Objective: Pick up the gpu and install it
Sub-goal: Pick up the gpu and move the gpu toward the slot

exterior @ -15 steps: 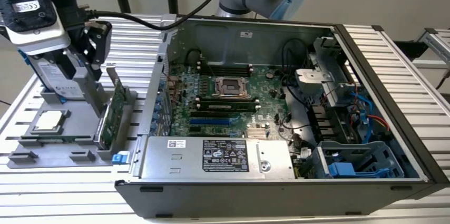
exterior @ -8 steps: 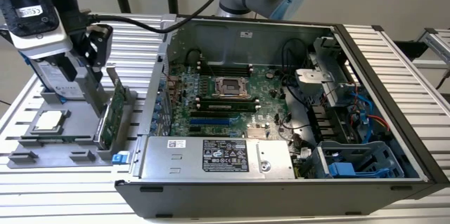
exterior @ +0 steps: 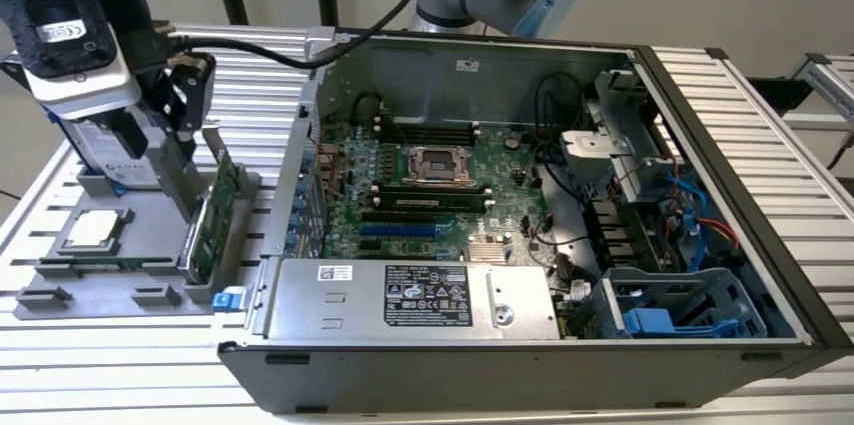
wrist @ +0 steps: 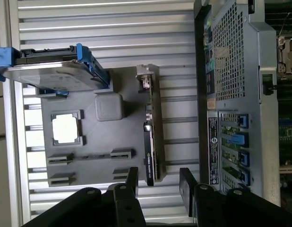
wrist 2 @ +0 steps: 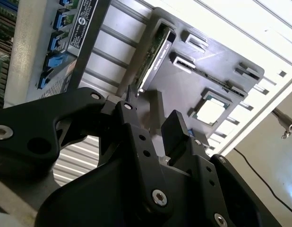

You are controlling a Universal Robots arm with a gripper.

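Note:
The gpu [exterior: 214,210] stands on its long edge in a slot of the grey parts tray [exterior: 134,297], at the exterior view's left, just outside the open computer case. It is a thin green board with a silver bracket at one end, seen edge-on in both wrist views [wrist: 151,137] [wrist 2: 153,57]. My gripper [exterior: 180,110] hangs above the tray, a little above the card. Its black fingers [wrist: 132,178] are apart, and the card's near end lies roughly between them in the first wrist view. The gripper [wrist 2: 153,124] is open and holds nothing.
A silver hard drive [wrist: 51,75] in a blue frame and a square processor chip [wrist: 66,128] share the tray. The open case [exterior: 727,160] lies on its side on the slatted table, showing the motherboard [exterior: 400,207] and a power supply [exterior: 414,295] along its front wall.

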